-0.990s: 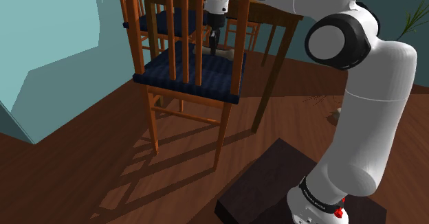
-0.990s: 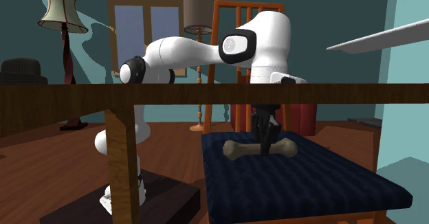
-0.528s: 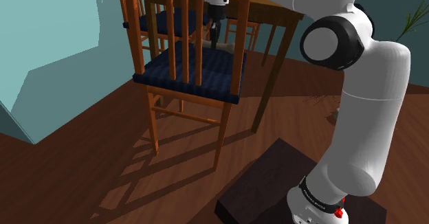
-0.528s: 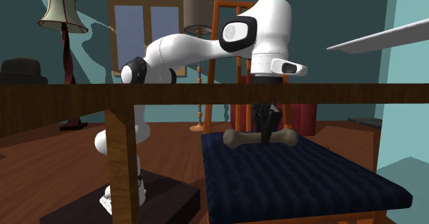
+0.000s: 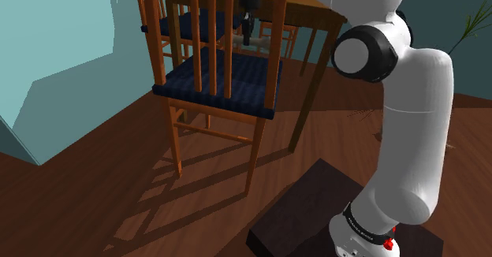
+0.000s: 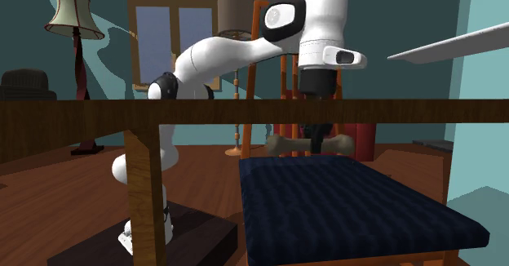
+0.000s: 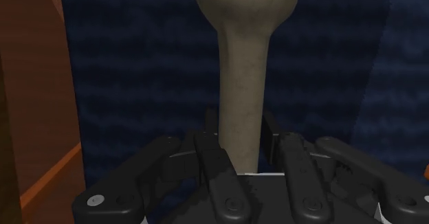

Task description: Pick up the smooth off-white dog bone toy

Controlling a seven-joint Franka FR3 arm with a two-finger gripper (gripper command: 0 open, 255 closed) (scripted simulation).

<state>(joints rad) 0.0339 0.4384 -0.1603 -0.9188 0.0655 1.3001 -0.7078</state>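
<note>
The off-white dog bone toy hangs level a little above the navy chair cushion, touching nothing beneath it. My black gripper comes straight down and is shut on the bone's middle. In the wrist view the pale shaft runs out from between the two fingers, with its knob end over the dark blue cushion. From the shoulder view the gripper shows behind the chair's back slats, above the seat.
A wooden table stands right behind the chair; its edge and leg cross the second exterior view's foreground. The chair's orange frame is close beside the gripper. Two floor lamps stand far back.
The gripper has risen with the bone clasped in it; the bone left the cushion and now hangs above it. The arm's upper joints have lifted too.
</note>
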